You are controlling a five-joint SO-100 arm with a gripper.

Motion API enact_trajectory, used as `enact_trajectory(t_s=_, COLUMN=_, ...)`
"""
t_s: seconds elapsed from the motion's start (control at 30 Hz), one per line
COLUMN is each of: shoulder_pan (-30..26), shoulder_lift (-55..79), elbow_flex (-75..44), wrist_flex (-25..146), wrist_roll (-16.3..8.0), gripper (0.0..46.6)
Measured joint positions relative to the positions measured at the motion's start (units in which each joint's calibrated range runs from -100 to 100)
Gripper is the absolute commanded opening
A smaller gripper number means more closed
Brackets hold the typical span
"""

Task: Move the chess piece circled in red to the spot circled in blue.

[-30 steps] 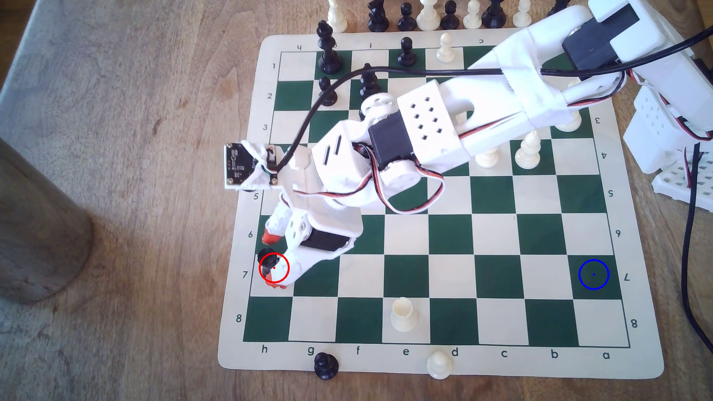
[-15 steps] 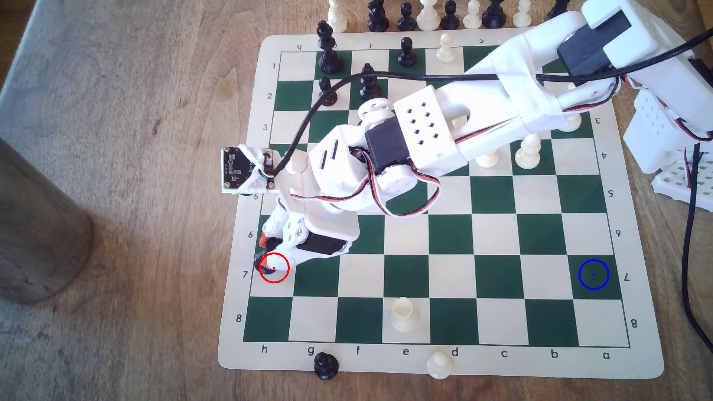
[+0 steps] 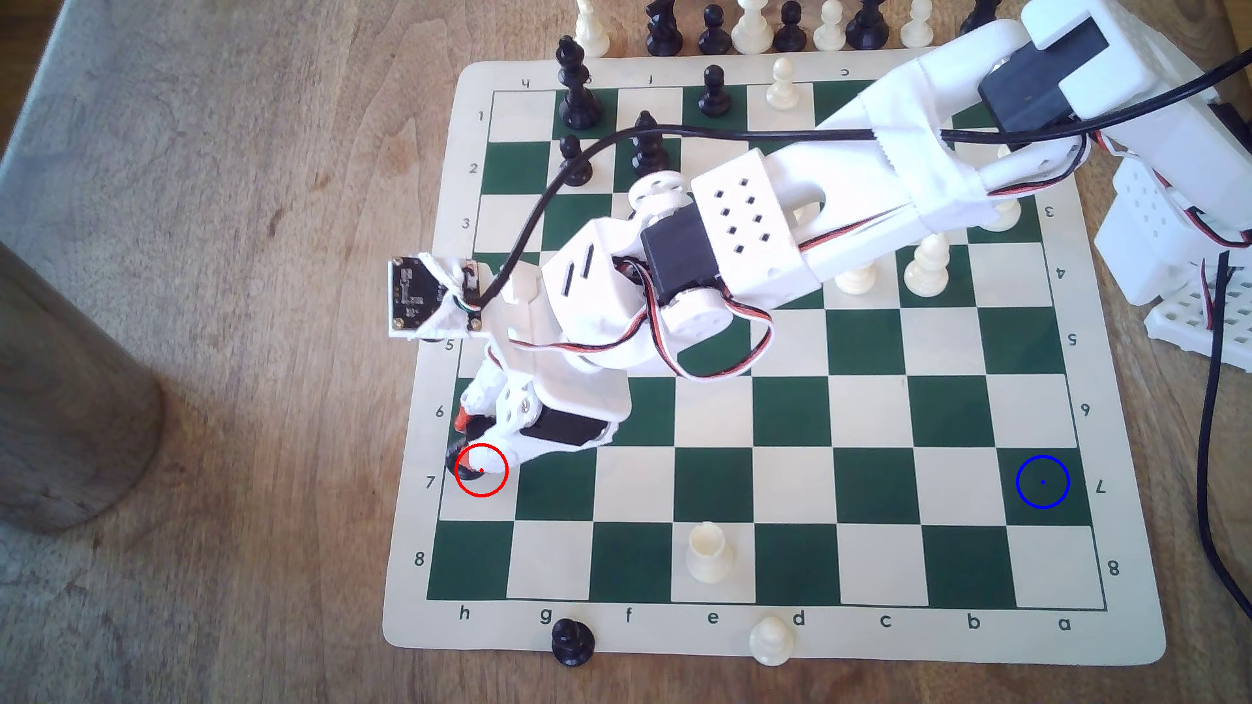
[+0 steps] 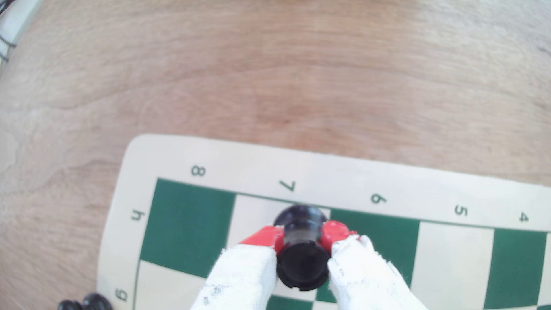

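The short black rook [image 3: 455, 462] stands on the cream square h7 at the exterior view's left edge of the board, inside the red ring [image 3: 481, 470], mostly covered by my gripper [image 3: 474, 443]. In the wrist view the rook [image 4: 302, 262] sits upright between the red-tipped fingers [image 4: 265, 237], which press on both sides of its neck below the flat head. My gripper [image 4: 302, 235] is shut on it, and its base still rests on the board. The blue-ringed dark green square [image 3: 1042, 482] lies bare at a7, far across the row at the exterior view's right.
A cream rook [image 3: 708, 552] stands on e8 one row nearer. A black pawn [image 3: 572, 642] and a cream pawn [image 3: 770, 640] sit on the board's near border. Cream pieces [image 3: 927, 267] stand under my arm and black pieces [image 3: 577, 88] at the back. A brown cylinder [image 3: 68, 406] rises at far left.
The fingers, open around the rook a second ago, have closed onto it. The wrist shifted slightly toward the piece, then held still over the last half second.
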Motion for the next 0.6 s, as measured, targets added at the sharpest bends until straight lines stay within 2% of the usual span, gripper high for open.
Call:
enact_trajectory(t_s=0.23, shoulder_pan=-0.96, shoulder_lift=-13.32, elbow_flex=4.25, wrist_flex=3.59, wrist_roll=-0.05, gripper=0.2)
enact_trajectory(t_s=0.4, shoulder_pan=-3.10, shoulder_lift=-26.98, elbow_flex=16.00, wrist_flex=5.42, wrist_roll=-0.78, gripper=0.2)
enact_trajectory(t_s=0.6, shoulder_pan=-5.97, shoulder_lift=-45.25, elbow_flex=30.91, wrist_flex=12.27, wrist_roll=-2.98, gripper=0.2)
